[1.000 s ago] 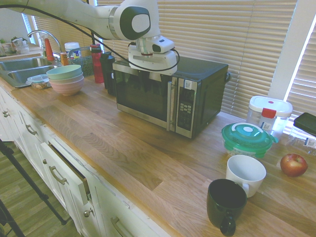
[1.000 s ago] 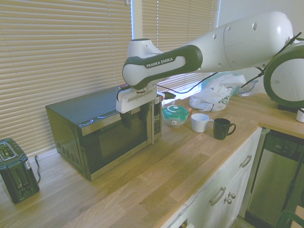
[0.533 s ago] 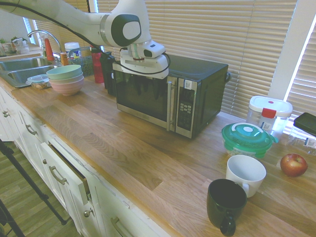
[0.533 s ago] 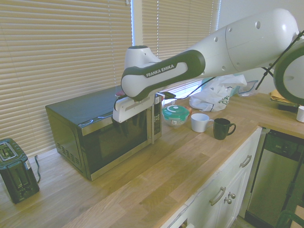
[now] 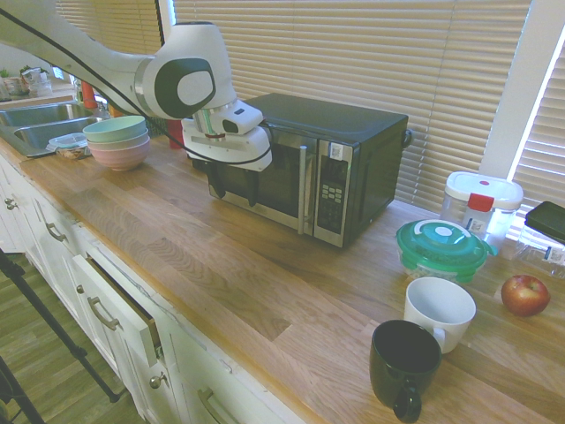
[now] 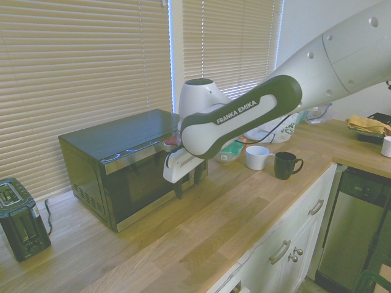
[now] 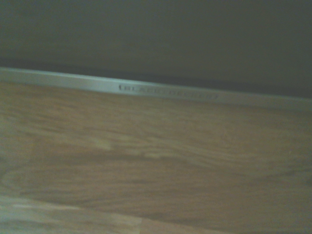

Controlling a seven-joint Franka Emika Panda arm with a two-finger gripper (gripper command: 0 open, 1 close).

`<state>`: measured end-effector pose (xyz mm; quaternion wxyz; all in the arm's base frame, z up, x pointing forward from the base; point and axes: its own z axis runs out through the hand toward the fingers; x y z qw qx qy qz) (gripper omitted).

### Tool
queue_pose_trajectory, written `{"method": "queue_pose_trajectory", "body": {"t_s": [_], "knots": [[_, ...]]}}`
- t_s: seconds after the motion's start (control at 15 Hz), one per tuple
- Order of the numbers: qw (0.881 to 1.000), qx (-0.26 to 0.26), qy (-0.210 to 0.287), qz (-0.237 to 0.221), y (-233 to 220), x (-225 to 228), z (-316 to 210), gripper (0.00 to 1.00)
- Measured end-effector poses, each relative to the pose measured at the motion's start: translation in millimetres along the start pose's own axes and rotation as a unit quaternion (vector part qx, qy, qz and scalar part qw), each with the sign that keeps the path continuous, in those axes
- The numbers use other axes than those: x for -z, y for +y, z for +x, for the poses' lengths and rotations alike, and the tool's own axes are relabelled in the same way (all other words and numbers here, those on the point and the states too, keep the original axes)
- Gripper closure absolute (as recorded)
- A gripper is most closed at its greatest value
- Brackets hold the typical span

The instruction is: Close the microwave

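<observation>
The microwave (image 5: pixel 353 132) stands on the counter (image 5: pixel 265 283), door shut, with the gripper (image 5: pixel 233 187) in front, its fingers apart and holding nothing. The arm (image 6: pixel 244 116) reads "FRANKA EMIKA". The wrist view shows blurred lettering on a metal strip (image 7: pixel 170 91), seemingly "BLACK+DECKER". In the second exterior view the arm hides the button panel and partly covers the green-lidded bowl (image 6: pixel 231 151).

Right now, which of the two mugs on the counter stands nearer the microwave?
The white mug. It stands between the black mug and the green-lidded bowl, on the microwave side.
</observation>
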<state>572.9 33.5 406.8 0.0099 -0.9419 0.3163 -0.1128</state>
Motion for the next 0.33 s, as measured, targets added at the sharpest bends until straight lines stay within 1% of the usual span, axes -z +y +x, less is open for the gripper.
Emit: {"method": "queue_pose_trajectory", "body": {"t_s": [0.33], "knots": [[1.000, 0.007, 0.008, 0.000, 31, -8, -32, 0.00]]}}
